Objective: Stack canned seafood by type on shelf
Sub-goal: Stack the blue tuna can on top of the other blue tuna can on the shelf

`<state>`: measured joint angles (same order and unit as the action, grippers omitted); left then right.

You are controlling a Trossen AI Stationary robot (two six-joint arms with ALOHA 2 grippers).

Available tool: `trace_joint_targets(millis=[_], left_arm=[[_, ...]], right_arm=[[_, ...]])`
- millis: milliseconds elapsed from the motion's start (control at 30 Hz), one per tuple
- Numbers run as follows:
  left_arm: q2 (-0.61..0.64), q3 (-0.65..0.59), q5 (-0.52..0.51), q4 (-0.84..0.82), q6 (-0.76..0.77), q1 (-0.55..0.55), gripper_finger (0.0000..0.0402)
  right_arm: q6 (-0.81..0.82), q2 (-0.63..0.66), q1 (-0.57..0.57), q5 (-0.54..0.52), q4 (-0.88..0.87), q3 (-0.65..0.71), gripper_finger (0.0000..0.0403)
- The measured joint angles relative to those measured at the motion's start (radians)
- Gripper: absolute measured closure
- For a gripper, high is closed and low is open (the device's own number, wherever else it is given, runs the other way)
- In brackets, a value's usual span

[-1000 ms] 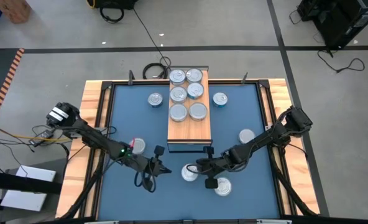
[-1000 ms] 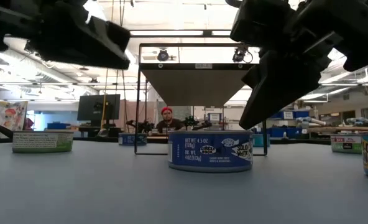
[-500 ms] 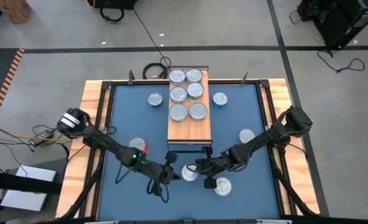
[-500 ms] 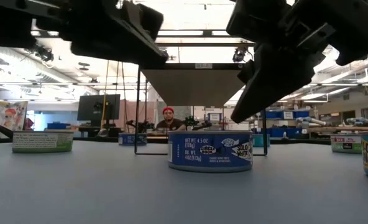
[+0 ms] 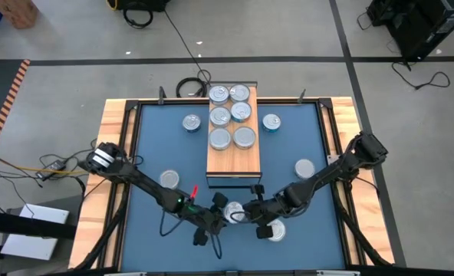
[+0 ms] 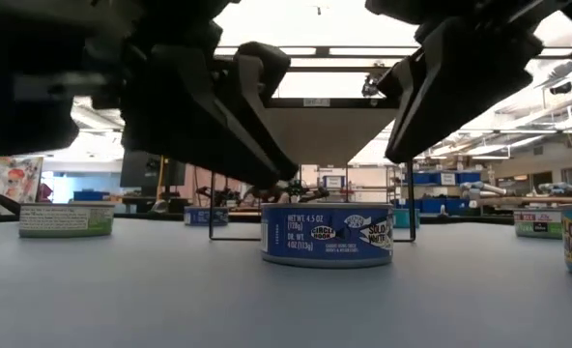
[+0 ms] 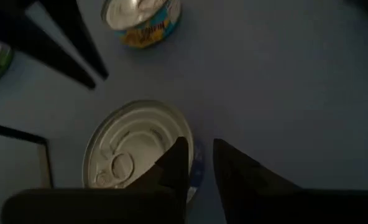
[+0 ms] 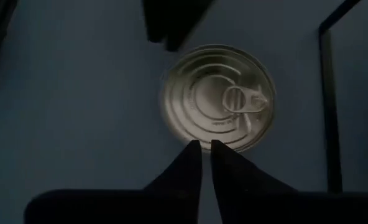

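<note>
A blue-labelled tin with a silver pull-tab lid stands on the blue mat near the near edge, in front of the shelf. It also shows in the low view. My left gripper hangs at the tin's left, fingers close together, one fingertip over the lid's rim. My right gripper is slightly open and hovers above the tin from the right. Several silver-lidded tins sit on the shelf top. My left gripper comes down slanting from the table's left onto the tin's rim. In the low view its fingertip hangs just over the lid. I cannot tell whether it touches the tin.
Loose tins stand on the mat: one under my right arm, one by my left arm, one at right, two flanking the shelf. The shelf's dark legs stand just behind the blue tin.
My left gripper has swept toward the table's right and near edge, from beside the left loose tin to the blue-labelled tin, and has come down close over its lid. My right gripper has shifted slightly toward the near edge. The tins have stayed put.
</note>
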<state>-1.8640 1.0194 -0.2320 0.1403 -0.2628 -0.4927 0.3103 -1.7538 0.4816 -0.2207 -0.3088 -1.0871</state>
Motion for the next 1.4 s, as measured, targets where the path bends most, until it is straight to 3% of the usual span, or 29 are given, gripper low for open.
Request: trace_joint_targets(millis=[200, 700, 933, 1167, 1400], left_arm=[[-0.010, 0.011, -0.053, -0.014, -0.027, 0.000, 0.0296], [-0.028, 0.011, -0.085, -0.087, -0.107, 0.007, 0.0298], [-0.053, 0.015, -0.096, -0.064, -0.160, 0.007, 0.0324], [-0.050, 0.055, -0.065, -0.101, -0.101, 0.007, 0.0391], [-0.052, 0.090, -0.060, -0.163, -0.022, 0.007, 0.0399]], right_arm=[[0.003, 0.011, 0.042, -0.063, -0.032, -0.009, 0.0352], [0.010, 0.013, 0.055, -0.103, -0.028, -0.009, 0.0352], [-0.015, 0.013, 0.055, -0.104, -0.002, -0.009, 0.0351], [-0.012, 0.015, 0.047, -0.112, 0.001, -0.009, 0.0349], [0.039, 0.016, 0.048, -0.126, -0.011, -0.009, 0.0339]])
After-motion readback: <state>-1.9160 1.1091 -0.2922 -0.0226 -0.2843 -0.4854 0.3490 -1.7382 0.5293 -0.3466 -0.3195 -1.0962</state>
